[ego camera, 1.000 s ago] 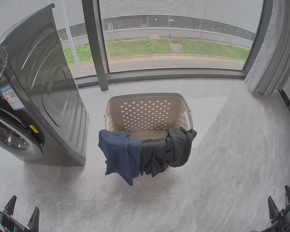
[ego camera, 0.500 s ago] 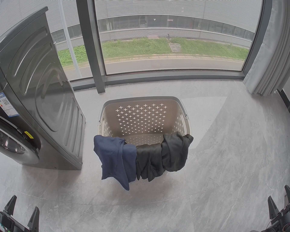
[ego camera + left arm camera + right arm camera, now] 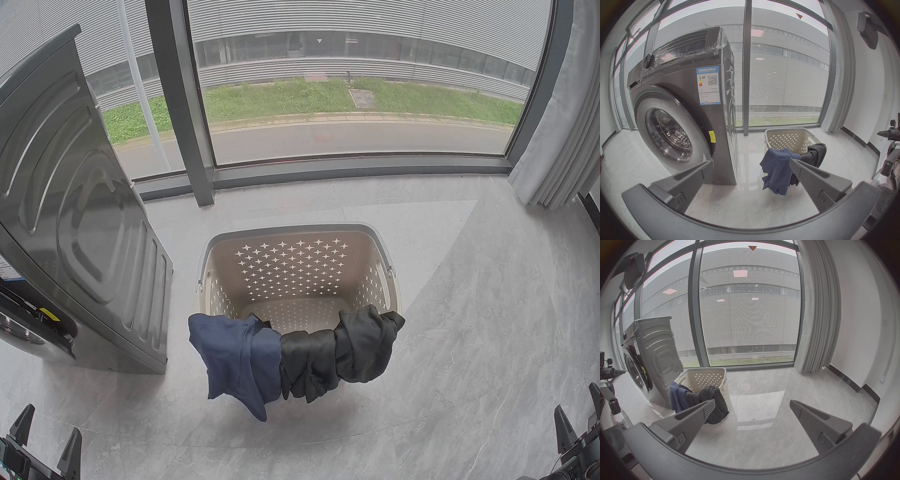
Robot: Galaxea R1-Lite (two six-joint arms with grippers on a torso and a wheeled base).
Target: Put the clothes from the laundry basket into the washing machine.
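A beige laundry basket (image 3: 300, 265) with star-shaped holes stands on the floor ahead of me. A blue garment (image 3: 236, 362) and a dark grey garment (image 3: 340, 353) hang over its near rim. The grey washing machine (image 3: 75, 219) stands to the left of the basket; its round door (image 3: 668, 134) faces my left wrist camera. My left gripper (image 3: 45, 437) is open at the lower left, well short of the basket. My right gripper (image 3: 578, 415) is open at the lower right, with nothing between its fingers. From the right wrist the basket (image 3: 704, 380) shows beside the machine.
A floor-to-ceiling window (image 3: 350, 81) with a dark frame post (image 3: 181, 106) runs behind the basket. A pale curtain (image 3: 565, 119) hangs at the far right. Bare marble floor (image 3: 487, 325) lies around the basket and toward both grippers.
The whole head view has shifted: basket and washing machine sit lower and nearer in the picture, so the camera has moved forward. Both grippers hold the same place in the frame.
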